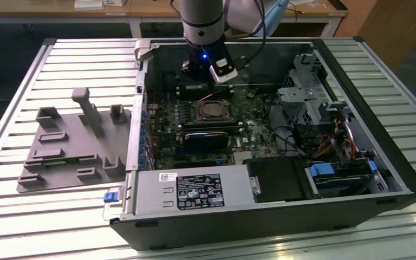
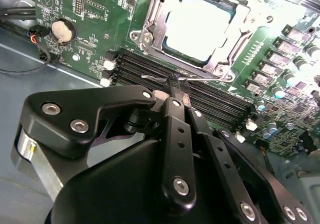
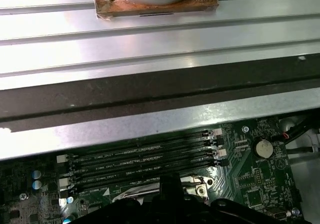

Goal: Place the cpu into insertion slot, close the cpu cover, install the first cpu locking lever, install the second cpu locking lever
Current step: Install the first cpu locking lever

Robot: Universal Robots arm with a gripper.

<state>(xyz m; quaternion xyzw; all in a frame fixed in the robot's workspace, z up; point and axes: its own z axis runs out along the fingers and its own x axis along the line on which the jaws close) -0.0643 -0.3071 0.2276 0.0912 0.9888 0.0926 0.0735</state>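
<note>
Grey parts tray (image 1: 63, 151) lies on the slatted table (image 1: 20, 227), just beside the computer case (image 1: 266, 222) on the exterior view's left. Inside the case, the cpu (image 2: 197, 27) is seated in the insertion slot (image 1: 209, 109) with the cpu cover (image 2: 235, 44) down flat over it. Gripper (image 2: 173, 87) fingers are pressed together, tip touching the thin locking lever (image 2: 152, 77) between the slot and the memory slots (image 2: 220, 102).

An open computer case (image 1: 352, 162) lies on a slatted metal table (image 1: 20, 216). The arm (image 1: 202, 21) reaches down into the case, its gripper (image 1: 208, 81) low over the green board (image 1: 166, 135), just beyond the metal-framed socket (image 1: 212, 110). A black block (image 1: 208, 139) sits nearer the camera. A grey moulded tray (image 1: 63, 157) lies at the exterior view's left.
</note>
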